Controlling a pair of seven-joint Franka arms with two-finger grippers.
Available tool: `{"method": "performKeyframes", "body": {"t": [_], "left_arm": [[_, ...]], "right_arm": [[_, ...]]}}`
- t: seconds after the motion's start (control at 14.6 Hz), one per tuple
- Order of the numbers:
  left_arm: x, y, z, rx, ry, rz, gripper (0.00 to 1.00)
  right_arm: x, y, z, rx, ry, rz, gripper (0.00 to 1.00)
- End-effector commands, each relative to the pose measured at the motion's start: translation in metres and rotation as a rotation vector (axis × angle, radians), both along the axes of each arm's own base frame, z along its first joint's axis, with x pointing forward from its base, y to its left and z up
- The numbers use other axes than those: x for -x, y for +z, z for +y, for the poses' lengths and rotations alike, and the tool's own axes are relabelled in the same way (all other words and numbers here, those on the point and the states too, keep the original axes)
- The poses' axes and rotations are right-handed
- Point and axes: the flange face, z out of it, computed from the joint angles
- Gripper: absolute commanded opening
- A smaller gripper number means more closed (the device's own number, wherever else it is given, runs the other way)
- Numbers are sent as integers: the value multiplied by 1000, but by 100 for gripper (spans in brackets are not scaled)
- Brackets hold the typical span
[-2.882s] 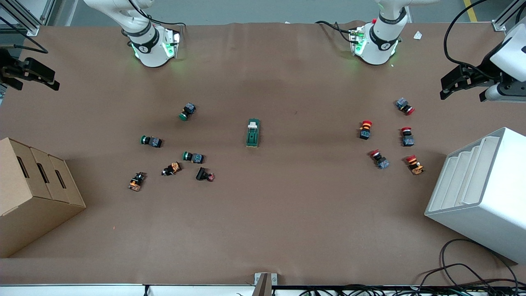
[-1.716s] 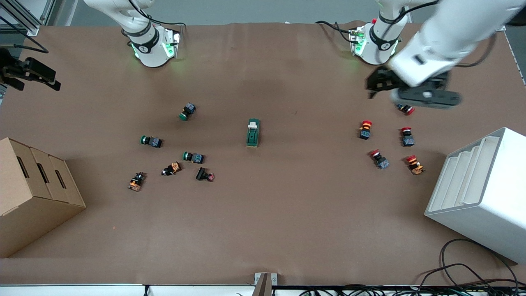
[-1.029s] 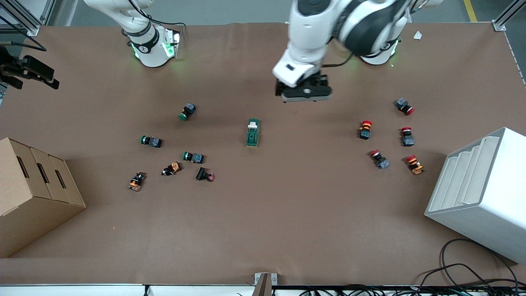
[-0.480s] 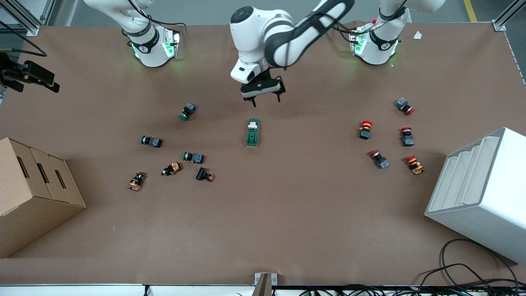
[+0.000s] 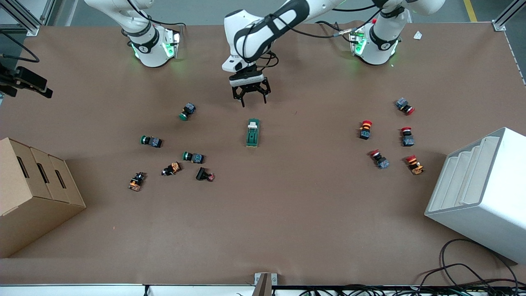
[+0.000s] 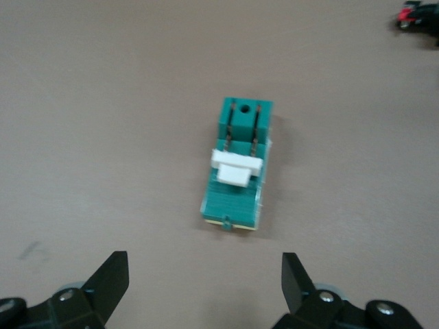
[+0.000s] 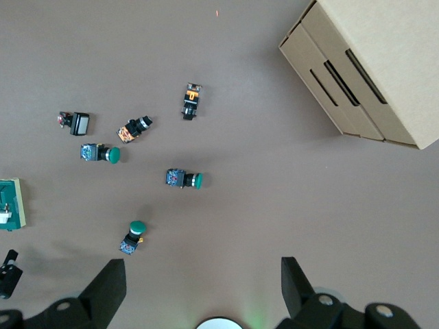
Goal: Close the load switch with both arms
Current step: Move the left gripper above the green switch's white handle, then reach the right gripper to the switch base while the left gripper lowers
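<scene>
The load switch (image 5: 252, 132), a dark-green block with a white lever (image 5: 253, 123), lies at the middle of the table. My left gripper (image 5: 251, 100) hangs open and empty just above the table, close to the switch's lever end and toward the robots' bases. In the left wrist view the switch (image 6: 236, 171) lies between and ahead of the open fingers (image 6: 110, 281), untouched. My right gripper (image 5: 41, 88) waits high at the right arm's end of the table, open and empty in its wrist view (image 7: 202, 295). The switch's edge shows there (image 7: 10, 203).
Green and orange push buttons (image 5: 192, 157) lie scattered toward the right arm's end. Red ones (image 5: 365, 129) lie toward the left arm's end. A cardboard box (image 5: 33, 193) and a white stepped rack (image 5: 481, 193) stand at the two ends.
My left arm has swung in from the left arm's end of the table and come down over the spot beside the switch. The right gripper has barely shifted. The switch has not moved.
</scene>
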Motion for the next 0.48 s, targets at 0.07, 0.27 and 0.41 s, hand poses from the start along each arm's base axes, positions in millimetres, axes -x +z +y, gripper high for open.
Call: {"method": "performKeyframes", "body": {"t": [0.07,0.27,0.41], "left_arm": [[12,-26,0,57,-35,-128,98],[24,-51,22,45,-152,-224,98],[16,-67,32,64,-177,-277,97]], "right_arm": [[-10,-26,31,-5,-73,58,100],[-25,-60,75,-41,-164,120,100],[-35,-91,111,-54,-246,144,100]]}}
